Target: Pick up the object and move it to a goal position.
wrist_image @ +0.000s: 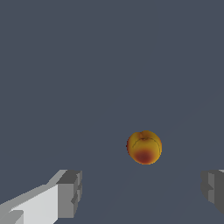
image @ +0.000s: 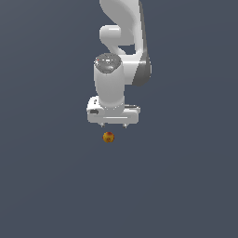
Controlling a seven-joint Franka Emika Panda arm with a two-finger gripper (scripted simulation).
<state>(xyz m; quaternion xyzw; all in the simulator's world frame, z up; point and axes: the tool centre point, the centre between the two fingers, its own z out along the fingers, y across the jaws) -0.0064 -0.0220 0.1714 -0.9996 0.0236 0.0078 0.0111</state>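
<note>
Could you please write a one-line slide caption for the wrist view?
Wrist view: open gripper with the small orange-yellow ball ahead of its spread fingers, not yet grasped.

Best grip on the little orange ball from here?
Pinch the ball across its widest middle, coming straight down from above. It is round, so no side is better, and it lies free on the flat surface. The hand is open, fingers wide enough to straddle it.
</note>
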